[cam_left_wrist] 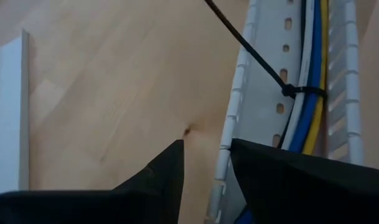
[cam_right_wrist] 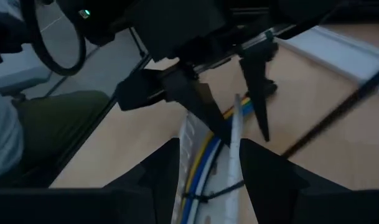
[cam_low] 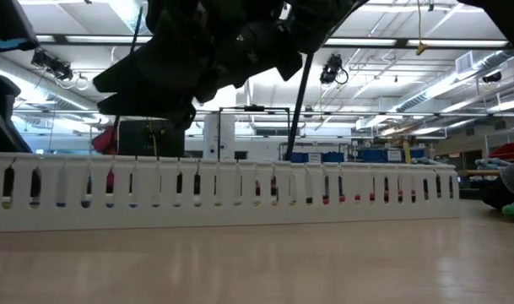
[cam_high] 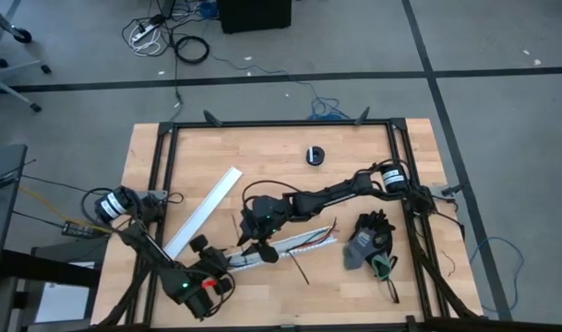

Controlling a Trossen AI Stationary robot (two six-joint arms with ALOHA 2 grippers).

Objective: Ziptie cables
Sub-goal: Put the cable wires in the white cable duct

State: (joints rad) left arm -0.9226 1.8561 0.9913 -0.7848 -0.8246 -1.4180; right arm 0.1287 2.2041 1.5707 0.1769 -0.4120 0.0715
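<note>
The cables, blue, yellow, white and black, lie lengthwise inside a white slotted channel near the table's front. A black ziptie is looped around them, and its tail sticks out over the table. A second ziptie comes out of the channel, its tail sticking up over the table. My left gripper is open at the channel's left end, with one channel wall between its fingers. My right gripper is open just right of it, in the air above the channel, with nothing between its fingers. My left gripper slants down over the channel's end with one finger over the cables and the other outside the wall; I cannot tell whether either touches. My right gripper's fingers hover well above the channel, not touching it.
A loose white cover strip lies slanted to the left of the channel. Dark gloves lie at the right, and a small black round object lies near the far edge. Black frame rails border the table.
</note>
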